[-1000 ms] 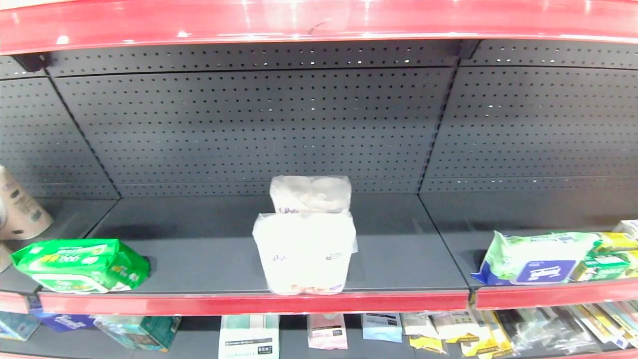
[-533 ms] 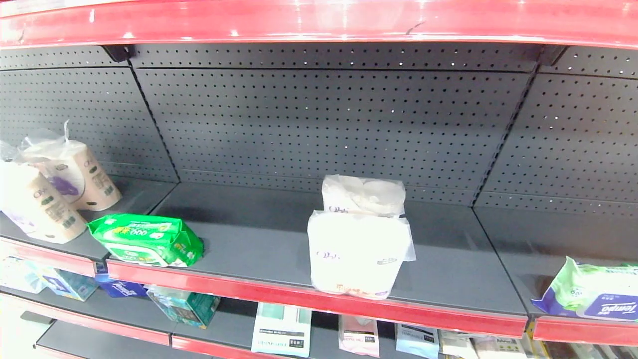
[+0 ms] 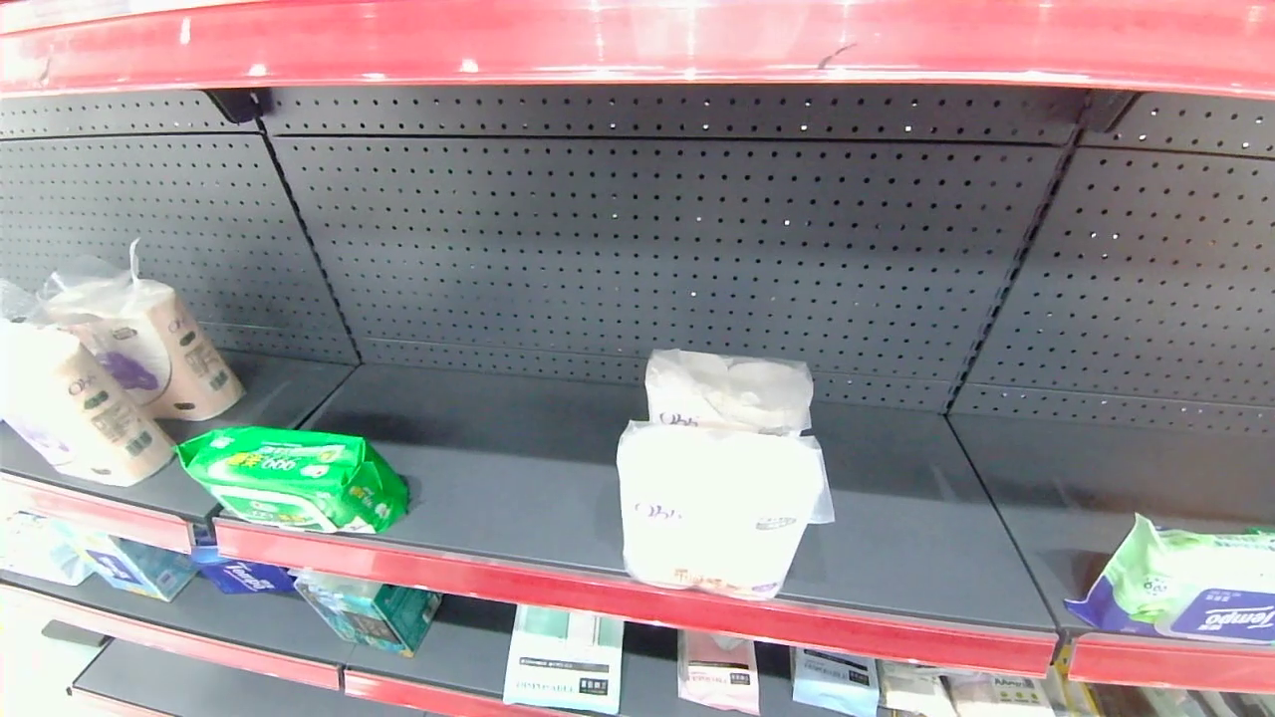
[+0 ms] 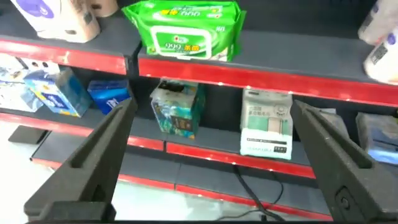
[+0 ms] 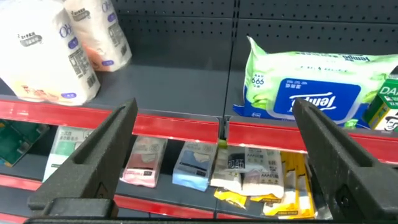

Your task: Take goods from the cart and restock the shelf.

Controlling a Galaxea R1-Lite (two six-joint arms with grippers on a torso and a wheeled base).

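On the grey shelf with a red front edge, a white paper-roll pack stands at the front, with a second pack right behind it. A green wipes pack lies to the left, and a green-and-blue wipes pack lies at the far right. My left gripper is open, low in front of the shelf, below the green wipes pack. My right gripper is open, between the white pack and the green-and-blue wipes pack. Neither holds anything.
Beige paper-roll packs stand on the left shelf section. The lower shelf carries a teal box, blue packs and several small packets. A red shelf edge runs overhead, and a perforated back panel closes the rear.
The head camera swung left between one second and half a second ago, so the whole picture shifted right. The goods themselves have not moved since.
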